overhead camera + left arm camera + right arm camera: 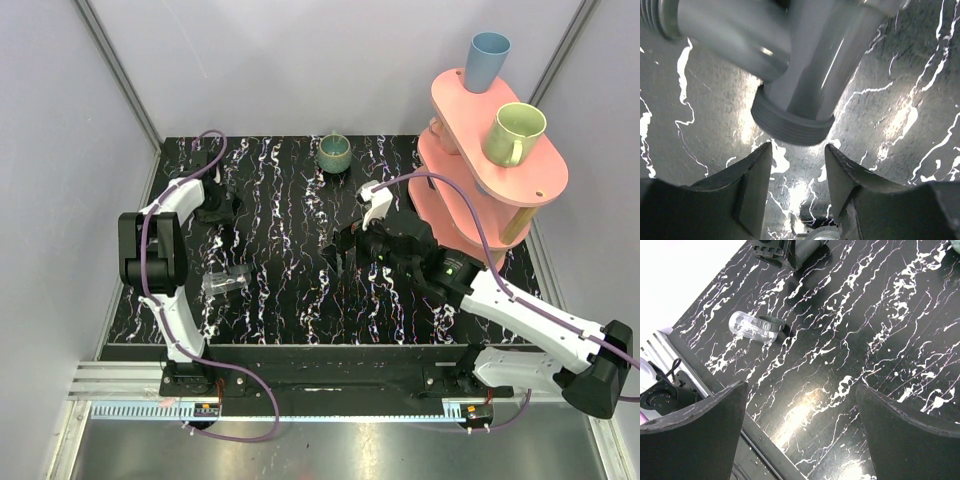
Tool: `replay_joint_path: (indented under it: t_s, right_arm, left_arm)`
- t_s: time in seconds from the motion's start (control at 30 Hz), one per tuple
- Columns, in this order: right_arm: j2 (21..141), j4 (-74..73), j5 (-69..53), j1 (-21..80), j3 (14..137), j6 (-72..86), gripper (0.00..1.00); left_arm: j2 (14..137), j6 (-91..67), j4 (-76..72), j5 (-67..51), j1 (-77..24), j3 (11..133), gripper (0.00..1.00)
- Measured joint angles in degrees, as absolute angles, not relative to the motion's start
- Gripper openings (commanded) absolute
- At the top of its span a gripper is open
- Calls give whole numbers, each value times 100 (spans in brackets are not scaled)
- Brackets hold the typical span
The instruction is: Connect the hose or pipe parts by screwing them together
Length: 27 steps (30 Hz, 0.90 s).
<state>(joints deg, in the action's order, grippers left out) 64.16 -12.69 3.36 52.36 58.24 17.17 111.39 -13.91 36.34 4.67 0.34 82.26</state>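
The dark grey branched pipe fitting (790, 60) fills the top of the left wrist view, its threaded end (792, 125) pointing toward my left gripper (797, 150). The jaws stand partly apart just short of that end, with only table between them. In the top view my left gripper (215, 207) is at the table's far left. The clear threaded connector (225, 280) lies on its side near the left front, also seen as the clear connector (752, 327) from the right wrist. My right gripper (340, 250) hangs wide open over mid-table, holding nothing.
A small green cup (334, 152) stands at the back centre of the black marbled table (290, 300). A pink three-tier shelf (500, 170) at the back right carries a blue cup (487, 60) and a pale green mug (515, 133). Grey walls close in both sides.
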Motion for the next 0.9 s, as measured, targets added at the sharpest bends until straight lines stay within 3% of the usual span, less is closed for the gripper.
replay_joint_path:
  t_s: [0.1, 0.13, 0.17, 0.27, 0.63, 0.9]
  right_arm:
    - [6342, -1260, 333, 5236, 5728, 1793, 100]
    - [6322, -1249, 333, 5236, 5697, 1809, 100]
    - [6309, -1232, 333, 5236, 5675, 1828, 100]
    - [6305, -1190, 333, 5236, 5655, 1852, 100]
    - [6241, -1186, 333, 5236, 5555, 1953, 100]
    - [6193, -1186, 333, 5236, 5507, 2001, 100]
  left_arm:
    - [10967, -1461, 3682, 475, -47, 8009, 56]
    - [10890, -1500, 3723, 482, -89, 7935, 63]
    - [10812, -1518, 3767, 493, -134, 7876, 78]
    - [10562, -1588, 3964, 519, -252, 7719, 90]
    - [8890, -1201, 5133, 475, -1424, 6943, 93]
    - [8823, -1203, 5452, 460, -1839, 6514, 86]
